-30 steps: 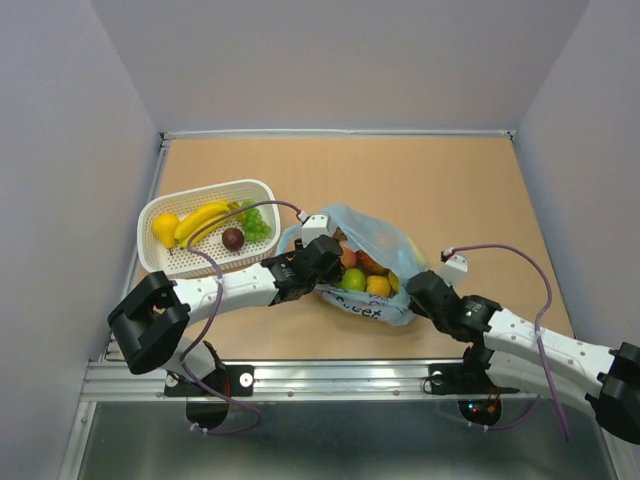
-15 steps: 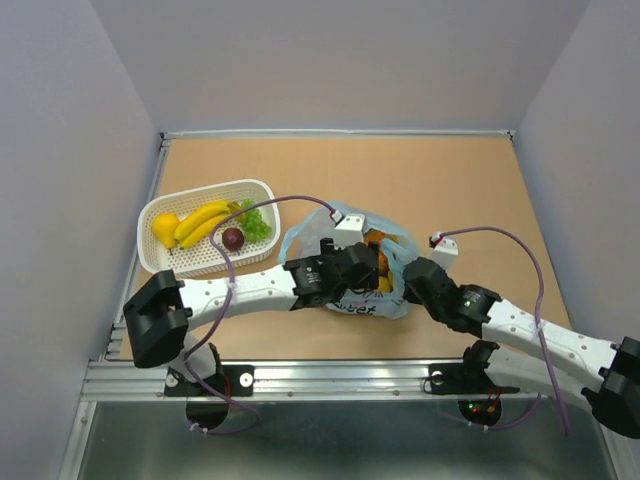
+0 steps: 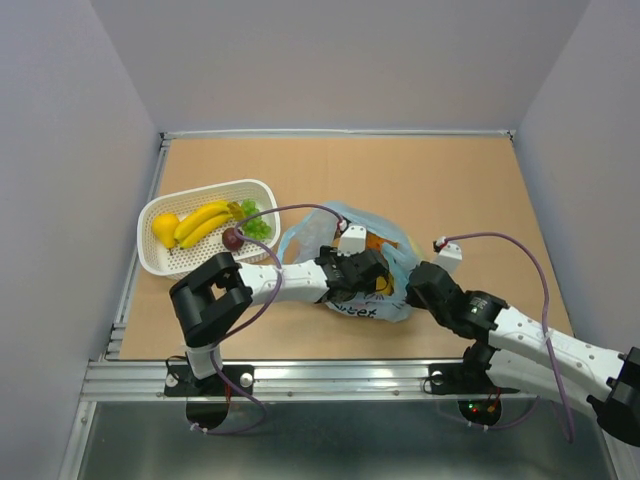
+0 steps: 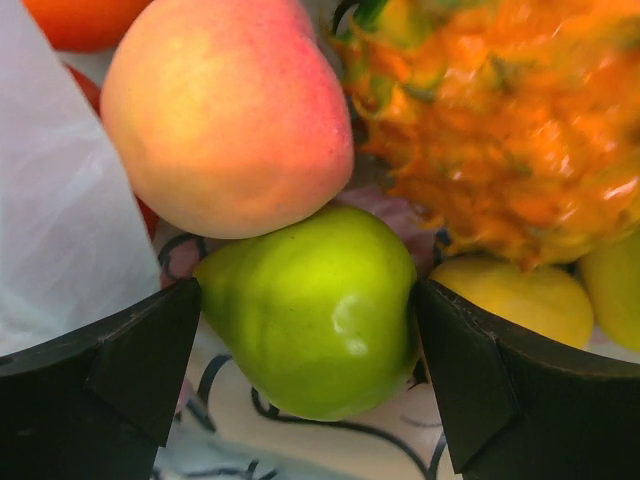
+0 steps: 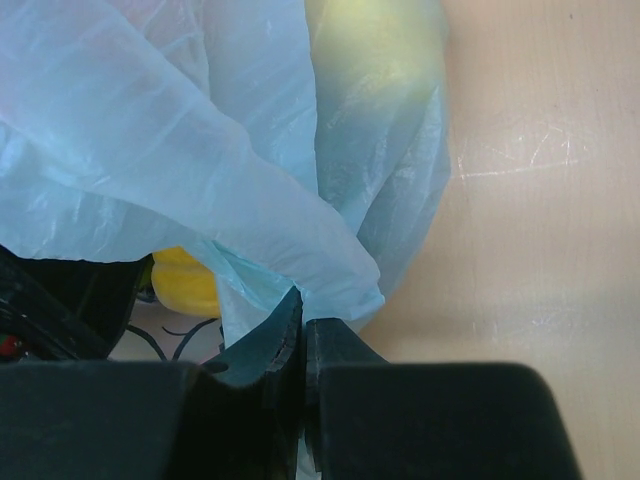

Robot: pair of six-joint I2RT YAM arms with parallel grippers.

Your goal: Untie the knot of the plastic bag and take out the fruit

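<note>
The left gripper (image 4: 307,300) is seen with its two black fingers (image 4: 110,380) spread wide, one on each side of a green pear-shaped fruit (image 4: 310,310). Whether the fingers touch it cannot be determined. A pink-and-yellow peach (image 4: 225,110) is pressed against the top of the green fruit. A horned melon is located at upper right, with a yellow fruit (image 4: 510,305) below it. An orange (image 4: 85,18) is cut off at the top left edge. The pale film of the plastic bag (image 4: 60,220) is seen at left, and black printed lines are visible beneath the fruit.

Probably a lab: grey booth walls (image 3: 340,60), aluminium rail (image 3: 330,378), brown tabletop (image 3: 420,180).
</note>
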